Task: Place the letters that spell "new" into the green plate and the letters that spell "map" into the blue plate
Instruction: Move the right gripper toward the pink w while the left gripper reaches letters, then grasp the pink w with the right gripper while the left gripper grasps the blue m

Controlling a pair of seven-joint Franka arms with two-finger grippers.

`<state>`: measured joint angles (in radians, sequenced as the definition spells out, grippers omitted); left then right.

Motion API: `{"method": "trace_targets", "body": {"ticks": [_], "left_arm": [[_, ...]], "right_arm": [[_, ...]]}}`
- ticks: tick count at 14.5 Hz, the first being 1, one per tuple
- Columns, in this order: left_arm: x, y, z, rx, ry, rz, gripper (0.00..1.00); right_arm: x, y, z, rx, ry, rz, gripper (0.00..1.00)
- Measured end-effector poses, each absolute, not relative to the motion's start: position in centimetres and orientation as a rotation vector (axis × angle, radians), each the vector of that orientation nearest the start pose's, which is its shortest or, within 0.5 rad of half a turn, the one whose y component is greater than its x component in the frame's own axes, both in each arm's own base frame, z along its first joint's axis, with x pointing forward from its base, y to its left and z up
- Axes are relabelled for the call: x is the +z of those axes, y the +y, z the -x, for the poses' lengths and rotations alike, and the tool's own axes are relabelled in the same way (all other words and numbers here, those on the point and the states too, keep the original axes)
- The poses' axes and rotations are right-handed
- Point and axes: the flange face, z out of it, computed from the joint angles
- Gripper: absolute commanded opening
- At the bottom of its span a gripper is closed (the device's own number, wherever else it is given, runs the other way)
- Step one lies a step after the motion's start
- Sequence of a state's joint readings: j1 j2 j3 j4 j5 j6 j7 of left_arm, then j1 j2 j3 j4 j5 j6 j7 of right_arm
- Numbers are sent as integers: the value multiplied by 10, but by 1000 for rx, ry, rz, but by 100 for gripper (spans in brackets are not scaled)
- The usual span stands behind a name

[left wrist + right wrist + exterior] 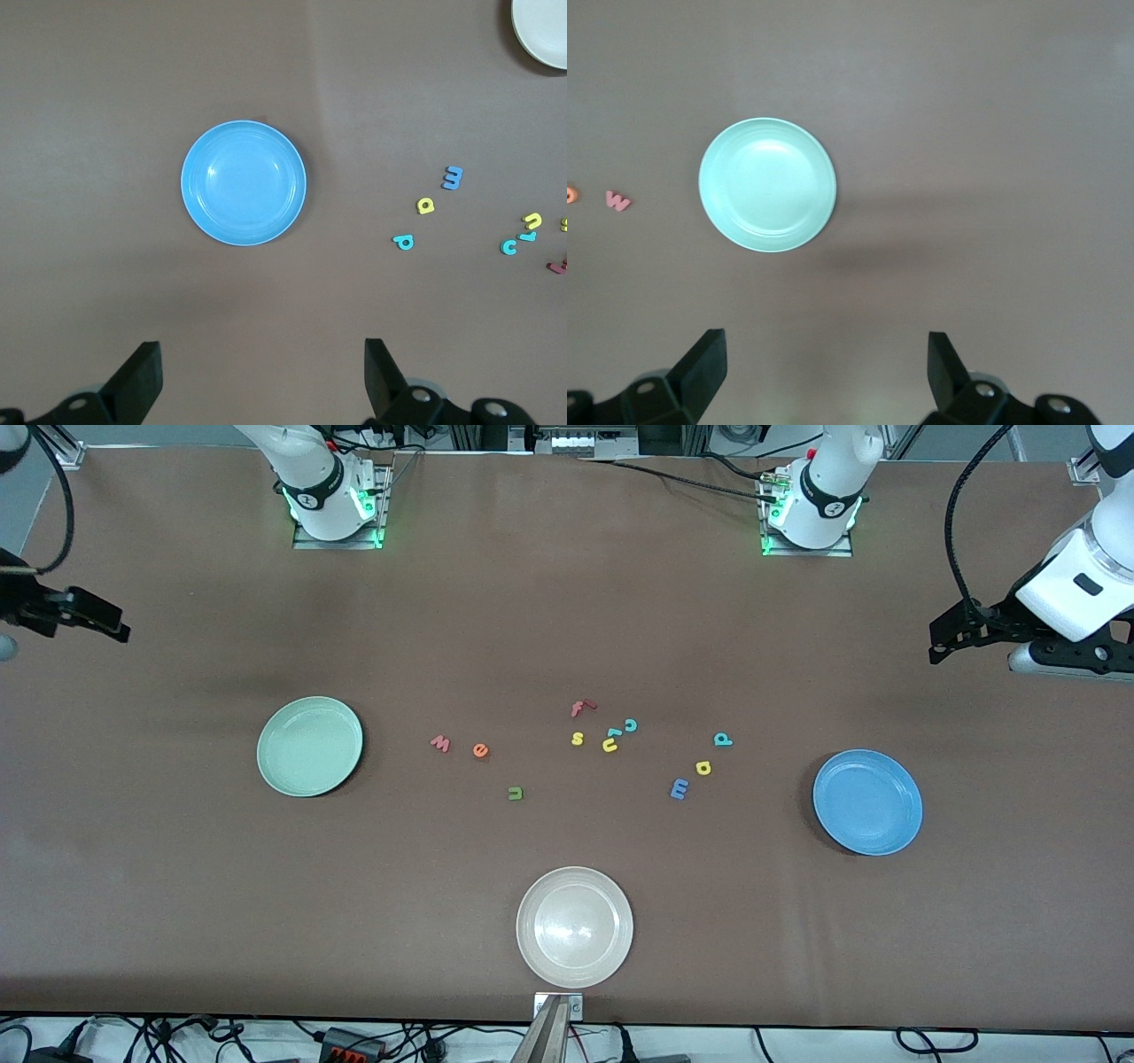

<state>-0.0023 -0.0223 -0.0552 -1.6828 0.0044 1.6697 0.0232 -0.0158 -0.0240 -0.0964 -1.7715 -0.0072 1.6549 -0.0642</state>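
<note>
The green plate point(310, 746) point(767, 184) lies toward the right arm's end and the blue plate point(867, 802) point(244, 182) toward the left arm's end. Both hold nothing. Between them on the cloth lie the salmon w point(440, 743), orange e point(480, 750) and dark green n point(515, 793), then the blue m point(679, 788), yellow a point(703, 767) and teal p point(723, 739). My left gripper point(937, 642) point(262, 350) hangs open and empty over the table's end by the blue plate. My right gripper point(120, 627) point(826, 341) hangs open and empty over the other end.
A beige plate point(574, 926) sits near the table's front edge, nearer the camera than the letters. Spare letters cluster mid-table: red f point(580, 708), yellow s point(577, 738), yellow u point(610, 745), teal c point(630, 725). Brown cloth covers the table.
</note>
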Motion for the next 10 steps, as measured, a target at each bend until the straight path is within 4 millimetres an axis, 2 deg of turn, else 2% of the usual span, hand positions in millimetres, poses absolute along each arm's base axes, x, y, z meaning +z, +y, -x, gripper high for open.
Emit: {"method": "trace_targets", "body": {"ticks": [2, 3, 6, 8, 10], "left_arm": [[593, -33, -553, -15, 130, 3133, 100], [593, -34, -553, -15, 133, 3133, 100], [588, -42, -553, 9, 160, 3132, 100], [572, -70, -555, 79, 237, 3126, 100], [543, -110, -560, 154, 342, 3110, 100]], "right_arm": [[523, -42, -558, 172, 40, 3087, 100], [507, -25, -566, 199, 3, 3076, 100], [454, 46, -585, 276, -173, 3077, 100], [414, 91, -592, 334, -375, 3061, 100], [382, 127, -592, 374, -573, 3029, 100]]}}
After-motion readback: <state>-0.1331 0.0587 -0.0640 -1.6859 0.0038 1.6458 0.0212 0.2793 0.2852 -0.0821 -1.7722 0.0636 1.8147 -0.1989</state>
